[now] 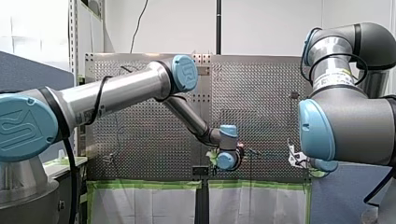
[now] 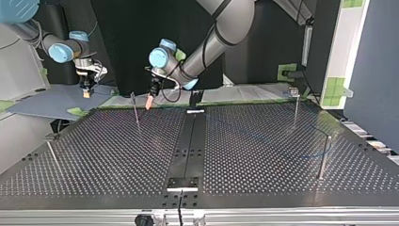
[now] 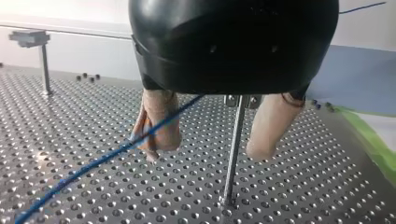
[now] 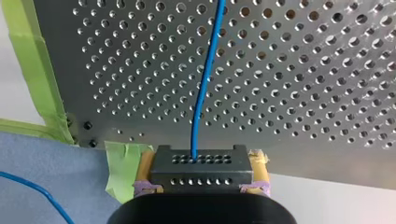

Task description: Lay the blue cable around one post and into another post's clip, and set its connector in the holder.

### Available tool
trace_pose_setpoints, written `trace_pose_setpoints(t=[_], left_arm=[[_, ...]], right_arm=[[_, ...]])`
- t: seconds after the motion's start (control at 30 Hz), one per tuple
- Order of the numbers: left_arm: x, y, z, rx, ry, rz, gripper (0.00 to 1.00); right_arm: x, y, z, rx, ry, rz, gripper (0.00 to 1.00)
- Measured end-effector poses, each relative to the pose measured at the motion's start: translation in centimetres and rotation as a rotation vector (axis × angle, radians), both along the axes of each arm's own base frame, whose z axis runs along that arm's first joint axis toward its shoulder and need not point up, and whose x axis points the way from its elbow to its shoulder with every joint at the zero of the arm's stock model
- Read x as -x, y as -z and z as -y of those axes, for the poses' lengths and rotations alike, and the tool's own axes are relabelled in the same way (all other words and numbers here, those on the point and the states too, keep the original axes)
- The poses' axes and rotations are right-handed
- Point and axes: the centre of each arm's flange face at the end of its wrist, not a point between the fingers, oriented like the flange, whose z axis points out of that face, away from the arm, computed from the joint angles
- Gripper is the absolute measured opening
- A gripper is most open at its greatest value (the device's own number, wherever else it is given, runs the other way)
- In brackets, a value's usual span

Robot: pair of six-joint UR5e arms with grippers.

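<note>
My left arm [image 1: 116,91] reaches far across with its elbow bent and wrist turned down. My left gripper [image 3: 205,154] hangs with its beige-padded fingers [image 3: 156,126] spread wide apart. My right arm [image 1: 345,126] is folded at its own side, and my right gripper [image 4: 203,161] has its yellow pads [image 4: 145,163] clamped on the black connector [image 4: 201,173].

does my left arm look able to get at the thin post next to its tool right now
Probably yes: my left arm's tool hangs right at the thin post, which stands just ahead of the gap between its open fingers. Nothing sits between them; only the blue cable crosses one finger.
</note>
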Motion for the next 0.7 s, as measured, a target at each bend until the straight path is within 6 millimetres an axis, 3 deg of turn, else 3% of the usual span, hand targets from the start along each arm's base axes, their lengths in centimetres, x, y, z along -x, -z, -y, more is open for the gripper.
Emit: trace_pose_setpoints(t=[0.47, 0.57, 0.7], left_arm=[[2.0, -2.7, -2.4, -0.18, -0.059, -0.049, 1.0], [2.9, -3.4, -2.8, -0.215, -0.053, -0.063, 1.0], [4.9, -2.7, -3.3, -0.283, -0.03, -0.094, 1.0]], right_arm=[[-0.2, 0.2, -0.3, -0.019, -0.009, 0.009, 0.0], [-0.3, 0.3, -0.3, -0.021, -0.014, 0.013, 0.0], [-0.4, 0.4, -0.4, -0.026, -0.017, 0.016, 0.0]])
